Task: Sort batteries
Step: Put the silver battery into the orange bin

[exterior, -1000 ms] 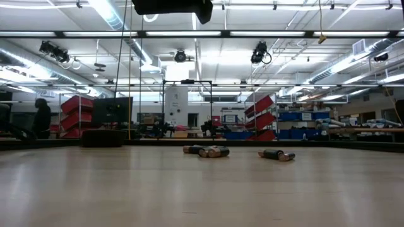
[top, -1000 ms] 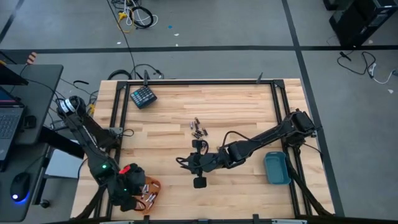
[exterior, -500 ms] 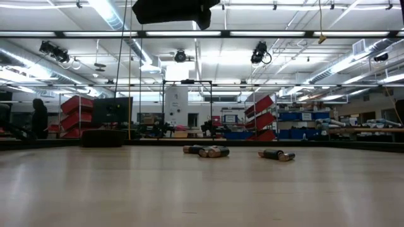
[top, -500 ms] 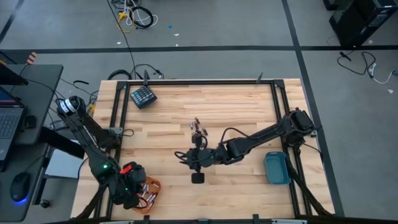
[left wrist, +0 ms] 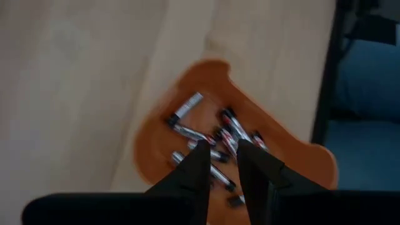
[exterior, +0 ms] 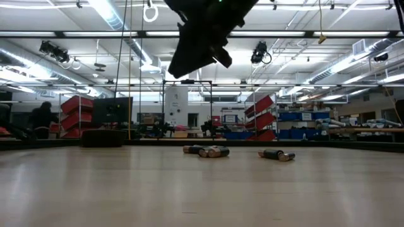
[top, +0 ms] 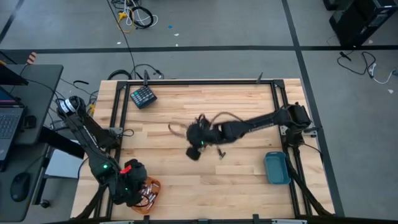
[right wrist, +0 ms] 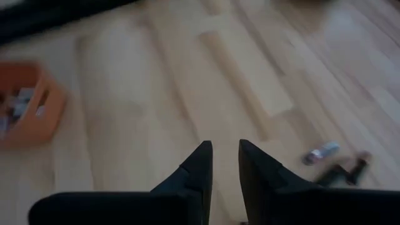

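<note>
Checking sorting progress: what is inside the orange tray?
The orange tray holds several batteries lying loose. The left gripper's fingers cover some, so the full count is hidden.

Both arms matte black, jointed, slim links. Left arm: green status light, red patch near wrist. Right arm: loose black cables looping off wrist. Each tool: two tapered dark fingers (left wrist: 199, 164).

No text, label, brand, number or sign can be read in any view. The batteries (left wrist: 209, 134) in the orange tray (left wrist: 159, 134) show coloured wrappers, and the dark block (top: 143, 96) at the table's eleven o'clock shows keys, but nothing on them is legible.
</note>
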Robot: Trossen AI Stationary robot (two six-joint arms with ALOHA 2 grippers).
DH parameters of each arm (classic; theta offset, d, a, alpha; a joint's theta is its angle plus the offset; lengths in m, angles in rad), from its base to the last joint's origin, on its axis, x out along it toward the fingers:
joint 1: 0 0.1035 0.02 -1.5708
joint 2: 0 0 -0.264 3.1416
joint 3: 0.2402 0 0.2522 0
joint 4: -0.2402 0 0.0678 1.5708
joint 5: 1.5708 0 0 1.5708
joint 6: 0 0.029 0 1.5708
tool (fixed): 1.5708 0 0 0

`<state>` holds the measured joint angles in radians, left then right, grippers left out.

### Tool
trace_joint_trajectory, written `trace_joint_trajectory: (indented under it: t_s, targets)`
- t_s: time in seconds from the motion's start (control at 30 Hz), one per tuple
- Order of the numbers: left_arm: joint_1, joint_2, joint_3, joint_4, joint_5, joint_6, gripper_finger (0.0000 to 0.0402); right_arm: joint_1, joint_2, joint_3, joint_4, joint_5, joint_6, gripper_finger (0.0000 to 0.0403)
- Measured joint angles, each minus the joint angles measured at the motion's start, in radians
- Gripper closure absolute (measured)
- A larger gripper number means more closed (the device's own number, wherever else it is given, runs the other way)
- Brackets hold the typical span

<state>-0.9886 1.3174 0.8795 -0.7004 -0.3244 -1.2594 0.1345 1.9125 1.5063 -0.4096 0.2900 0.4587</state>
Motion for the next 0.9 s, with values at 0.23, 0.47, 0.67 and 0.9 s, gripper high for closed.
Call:
trace_joint_trajectory:
  t_s: [0.23, 0.47, 0.67, 0.9]
  targets:
    - [0.0, 0.0, 0.0, -0.064, -0.106, 0.002, 0.0323, -0.17, 0.001, 0.034, -0.139, -0.048, 0.119, 0.0344]
    - [0.0, 0.0, 0.0, -0.091, -0.159, 0.01, 0.0323, -0.271, 0.05, 0.035, -0.141, -0.134, 0.165, 0.0345]
    - [0.0, 0.0, -0.001, -0.102, -0.184, 0.01, 0.0323, -0.281, 0.115, 0.035, -0.114, -0.179, 0.163, 0.0345]
    - [-0.001, 0.009, -0.001, -0.109, -0.203, 0.017, 0.0323, -0.273, 0.152, 0.035, -0.087, -0.153, 0.182, 0.0345]
